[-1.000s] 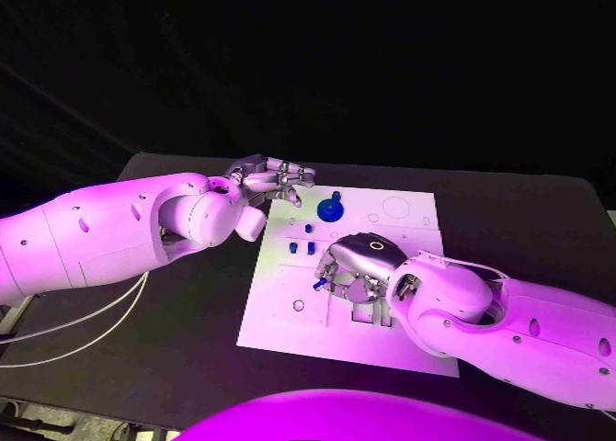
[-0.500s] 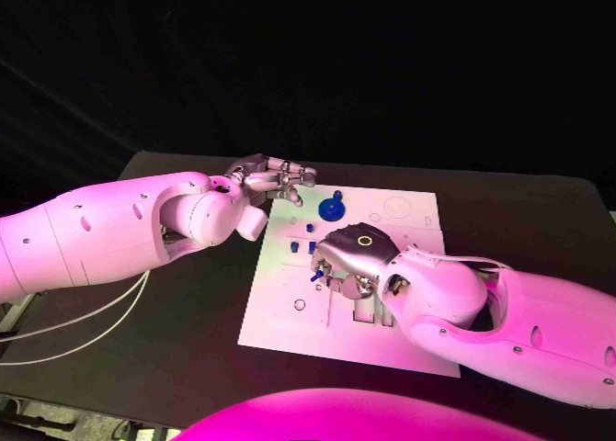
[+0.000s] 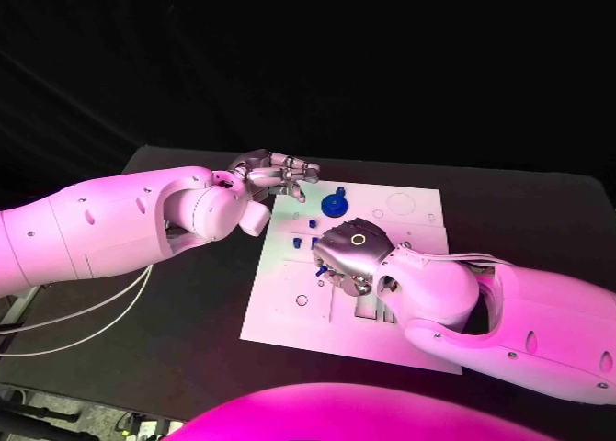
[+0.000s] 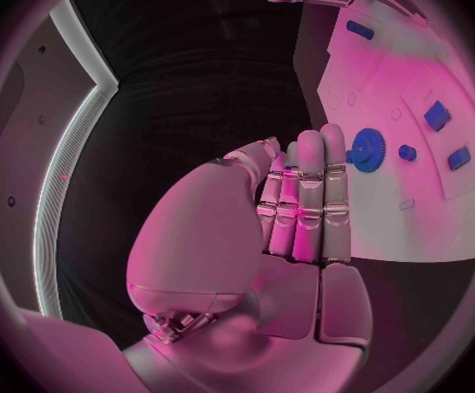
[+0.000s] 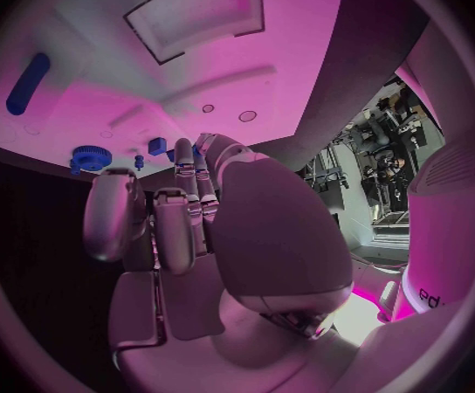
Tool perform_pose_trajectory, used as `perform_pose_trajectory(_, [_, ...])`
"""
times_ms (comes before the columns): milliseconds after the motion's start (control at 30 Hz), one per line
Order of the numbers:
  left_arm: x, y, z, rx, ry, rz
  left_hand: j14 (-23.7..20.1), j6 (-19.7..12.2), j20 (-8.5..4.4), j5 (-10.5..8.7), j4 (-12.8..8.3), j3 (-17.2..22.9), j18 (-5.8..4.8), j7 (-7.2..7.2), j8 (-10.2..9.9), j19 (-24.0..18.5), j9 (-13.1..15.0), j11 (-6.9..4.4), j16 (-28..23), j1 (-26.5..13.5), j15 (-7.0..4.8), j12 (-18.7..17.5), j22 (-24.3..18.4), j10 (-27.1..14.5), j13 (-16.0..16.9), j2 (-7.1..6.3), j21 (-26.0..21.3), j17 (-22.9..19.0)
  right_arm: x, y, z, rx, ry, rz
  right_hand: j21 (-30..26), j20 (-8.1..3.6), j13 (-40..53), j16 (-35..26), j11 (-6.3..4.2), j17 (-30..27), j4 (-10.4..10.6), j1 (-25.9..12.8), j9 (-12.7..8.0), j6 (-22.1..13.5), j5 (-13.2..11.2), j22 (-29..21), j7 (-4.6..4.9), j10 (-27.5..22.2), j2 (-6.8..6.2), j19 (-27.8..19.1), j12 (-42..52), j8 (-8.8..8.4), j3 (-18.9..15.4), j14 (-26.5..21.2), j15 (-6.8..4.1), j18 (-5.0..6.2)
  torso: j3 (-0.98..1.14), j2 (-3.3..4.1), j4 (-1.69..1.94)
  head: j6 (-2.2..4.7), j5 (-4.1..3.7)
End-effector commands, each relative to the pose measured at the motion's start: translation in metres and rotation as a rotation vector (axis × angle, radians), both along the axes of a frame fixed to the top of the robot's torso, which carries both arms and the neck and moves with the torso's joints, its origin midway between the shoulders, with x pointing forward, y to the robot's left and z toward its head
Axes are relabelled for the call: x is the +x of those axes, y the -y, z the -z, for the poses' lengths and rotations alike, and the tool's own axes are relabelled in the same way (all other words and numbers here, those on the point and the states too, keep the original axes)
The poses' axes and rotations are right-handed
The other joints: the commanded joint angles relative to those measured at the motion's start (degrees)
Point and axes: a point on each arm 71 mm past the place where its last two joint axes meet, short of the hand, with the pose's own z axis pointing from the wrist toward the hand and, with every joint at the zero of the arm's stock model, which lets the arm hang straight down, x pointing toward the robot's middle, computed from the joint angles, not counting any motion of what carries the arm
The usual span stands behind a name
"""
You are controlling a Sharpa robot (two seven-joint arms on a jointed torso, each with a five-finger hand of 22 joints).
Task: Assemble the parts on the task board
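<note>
R hand [image 3: 350,262] mid-frame over task board [image 3: 401,331], fingers curled, grip unclear, prob seating a part; L hand [image 3: 272,175] upper left, fingers together, holding nothing.

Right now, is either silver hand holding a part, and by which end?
Left hand: nothing, fingers together beside the white task board. Right hand: over the board, a small blue part at its fingertips; a hold cannot be told.
</note>
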Motion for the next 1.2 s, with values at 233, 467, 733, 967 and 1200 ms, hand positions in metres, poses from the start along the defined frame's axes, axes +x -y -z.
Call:
perform_pose_trajectory(233, [-0.0002,0.0021,-0.0012,-0.004,0.005,0.019,-0.2,-0.3,0.29,0.10,-0.5,0.0,0.32,-0.03,-0.2,0.1,0.1,0.14,-0.3,-0.1,0.10,0.4,-0.1,-0.4,0.0,0.33,-0.3,-0.1,0.0000,-0.0006,0.0029,-0.073,0.023,0.004,0.2,-0.04,-0.1,0.0,0.03,-0.1,0.0,-0.7,0.1,0.5,-0.3,7.0,-0.09,0.4,0.24,0.5,-0.1,0.40,0.3,3.0,-0.52,-0.77,0.01,-0.04,-0.08,-0.46,0.45])
perform_pose_trajectory(467, [-0.0003,0.0023,-0.0012,-0.004,0.005,0.020,-0.2,-0.3,0.29,0.10,-0.5,0.0,0.32,-0.03,-0.2,0.1,0.1,0.14,-0.3,-0.1,0.10,0.4,-0.1,-0.4,0.0,0.33,-0.3,-0.1,0.0001,-0.0013,0.0046,-0.080,0.013,0.002,0.3,-0.05,-0.1,0.0,0.00,-0.1,0.0,-0.8,0.1,0.5,-0.3,7.0,-0.13,0.5,0.27,0.5,-0.1,0.43,0.3,3.0,-0.54,-0.77,-0.01,-0.03,-0.05,-0.62,0.53])
perform_pose_trajectory(733, [-0.0005,0.0027,-0.0012,-0.005,0.004,0.022,-0.2,-0.3,0.29,0.10,-0.5,0.0,0.32,-0.03,-0.2,0.1,0.1,0.14,-0.3,-0.1,0.10,0.4,-0.1,-0.4,0.0,0.33,-0.3,-0.1,0.0018,-0.0018,0.0073,-0.088,0.006,0.003,0.3,-0.08,0.0,0.0,-0.06,-0.1,0.0,-1.0,0.2,0.6,-0.4,7.0,-0.20,0.6,0.28,0.5,-0.1,0.48,0.4,3.0,-0.58,-0.77,0.01,0.01,-0.03,-0.79,0.65])
perform_pose_trajectory(967, [-0.0008,0.0032,-0.0013,-0.005,0.003,0.024,-0.2,-0.3,0.29,0.10,-0.5,0.0,0.32,-0.03,-0.2,0.1,0.1,0.14,-0.3,-0.1,0.10,0.4,-0.1,-0.4,0.0,0.33,-0.3,-0.1,0.0024,-0.0030,0.0090,-0.092,0.001,0.001,0.3,-0.08,0.0,0.0,-0.06,-0.1,0.0,-1.0,0.2,0.6,-0.4,7.0,-0.20,0.6,0.28,0.5,-0.1,0.48,0.4,3.0,-0.58,-0.77,0.03,0.03,-0.03,-0.96,0.77])
perform_pose_trajectory(1200, [-0.0010,0.0034,-0.0013,-0.005,0.003,0.025,-0.2,-0.3,0.29,0.10,-0.5,0.0,0.32,-0.03,-0.2,0.1,0.1,0.14,-0.3,-0.1,0.10,0.4,-0.1,-0.4,0.0,0.33,-0.3,-0.1,0.0029,-0.0039,0.0114,-0.097,-0.005,0.000,0.2,-0.08,0.0,0.0,-0.06,-0.1,0.0,-1.0,0.2,0.6,-0.4,7.0,-0.20,0.6,0.28,0.5,-0.1,0.48,0.4,3.0,-0.58,-0.77,0.03,0.03,-0.04,-1.11,0.89])
